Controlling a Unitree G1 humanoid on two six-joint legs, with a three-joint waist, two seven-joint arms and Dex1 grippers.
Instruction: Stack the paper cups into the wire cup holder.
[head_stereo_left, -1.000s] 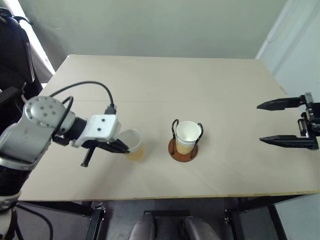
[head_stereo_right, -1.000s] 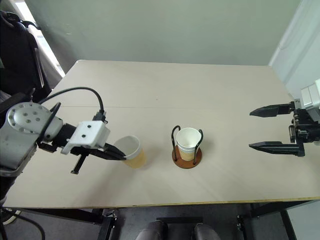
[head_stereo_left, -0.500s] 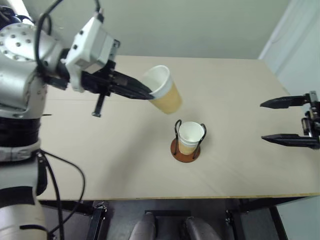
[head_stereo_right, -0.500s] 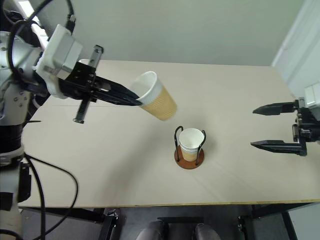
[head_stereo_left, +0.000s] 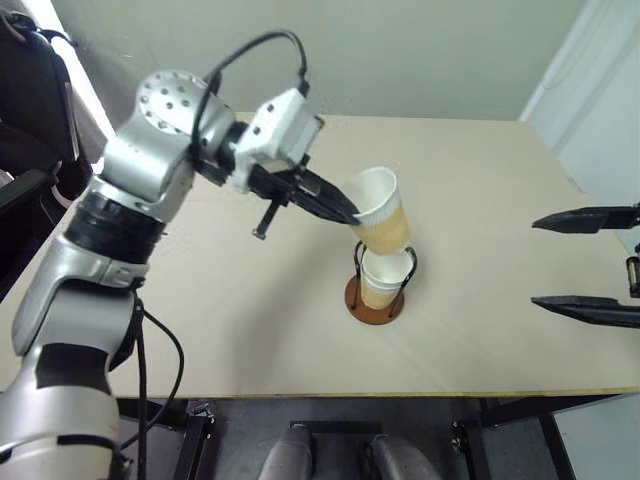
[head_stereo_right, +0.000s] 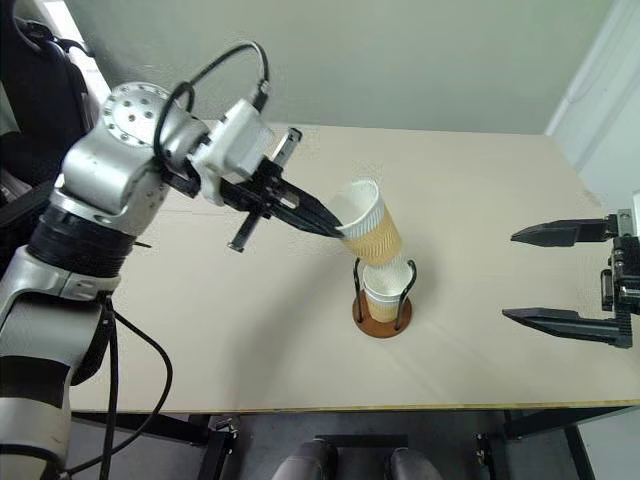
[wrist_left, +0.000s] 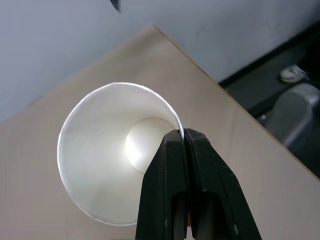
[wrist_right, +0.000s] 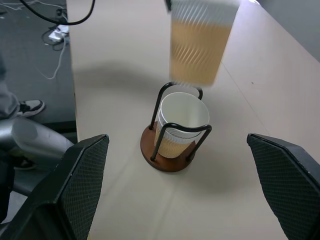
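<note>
Pale wood table (head_stereo_left: 480, 320) stands before a plain grey-green wall. From the head camera, the wire cup holder (head_stereo_left: 376, 299) sits near the table's middle, and nested paper cups (head_stereo_left: 383, 275) stand upright between its two black loops. Just above them the left gripper (head_stereo_left: 345, 212) holds one more cup (head_stereo_left: 380, 210) in the air, tilted, its bottom close over the nested cups; the fingers are pressed together on the cup's rim. At the right edge the right gripper (head_stereo_left: 588, 263) hangs well apart from the holder, its two fingers spread wide and holding nothing.

From the left wrist, both black fingers (wrist_left: 172, 190) pinch the white rim, one inside the cup and one outside.

From the right wrist, the holder with its cups stands on the table between the two wide-apart fingers (wrist_right: 80, 180), and the held cup hovers above it.
</note>
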